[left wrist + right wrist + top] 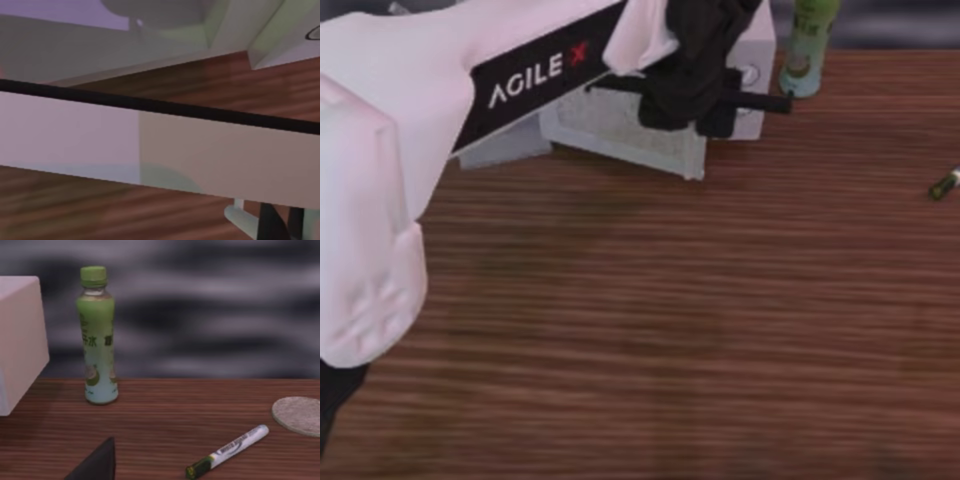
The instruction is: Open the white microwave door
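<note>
the left gripper is up at the far edge of the table, a black mass right over the front of the white microwave. two thin black fingers stick out sideways across it, one toward the top view's right and one toward its left, but i cannot tell whether they are spread apart or clamped on anything, since the gripper body covers the spot where they meet the door.

the white microwave is a small boxy white thing at the table's far side, a little left of the middle in the top view, mostly buried under the left arm's white casing. one round silver knob shows on its right-hand panel. the door is a flat white panel with a speckled grey mesh face, and it stands swung out at an angle from the box, its near corner reaching onto the wood. in the left wrist view a pale panel with a dark top edge crosses close in front of the camera.

just right of the microwave stands a green bottle, upright. a marker lies flat on the wood and a round grey coaster sits beyond it.

the right gripper shows only as a dark tip in its own wrist view, low over the table's right side.
</note>
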